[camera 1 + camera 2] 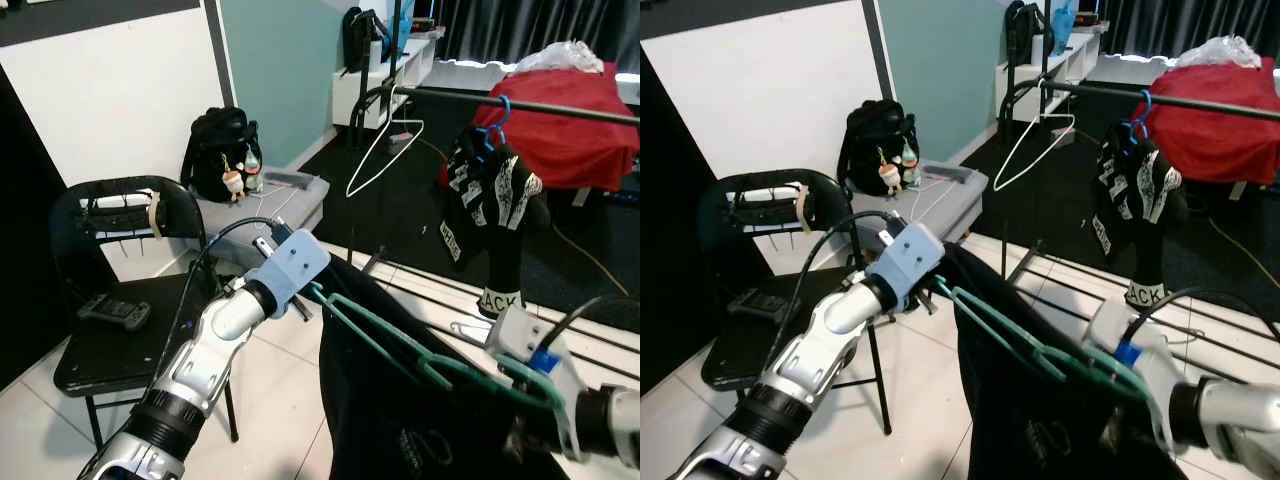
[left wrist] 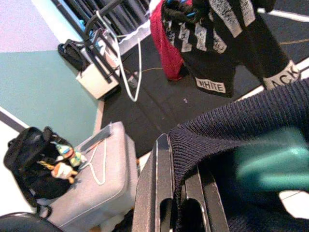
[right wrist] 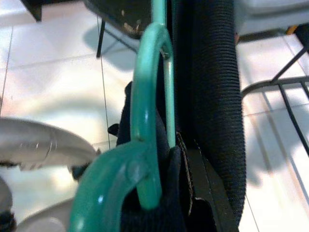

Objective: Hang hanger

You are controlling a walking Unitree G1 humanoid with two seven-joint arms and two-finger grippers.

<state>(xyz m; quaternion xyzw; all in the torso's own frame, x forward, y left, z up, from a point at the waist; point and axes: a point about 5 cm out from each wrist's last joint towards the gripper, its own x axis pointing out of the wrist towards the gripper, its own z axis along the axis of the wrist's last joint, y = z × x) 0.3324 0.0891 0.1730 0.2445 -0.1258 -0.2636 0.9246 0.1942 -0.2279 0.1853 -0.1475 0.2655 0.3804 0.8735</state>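
Our left gripper [image 2: 190, 203] pinches the edge of a dark knit garment [image 1: 420, 400], its black fingers [image 2: 154, 193] closed on the ribbed cloth at about 9 o'clock of the bundle we carry in front of us. Our right gripper [image 3: 193, 193] sits at about 4 o'clock of that bundle; its fingers are pressed against the knit beside the green hanger [image 1: 400, 345], but we cannot tell whether they are clamped or merely lying alongside. The green hanger runs between our two wrists, threaded through the top of the dark garment, which droops below it. Ahead of us, at 1 o'clock, a clothes rail [image 1: 520, 103] crosses the scene. From it hang a bare white wire hanger [image 1: 385, 150] and, further toward 2 o'clock, a black printed garment [image 1: 495, 205] on a blue hook [image 1: 497, 120]. At 9 o'clock stands a black folding chair [image 1: 120, 290] with a game controller [image 1: 113, 312] on its seat. At 11 o'clock a black backpack [image 1: 220, 152] rests on a grey storage box [image 1: 270, 205].
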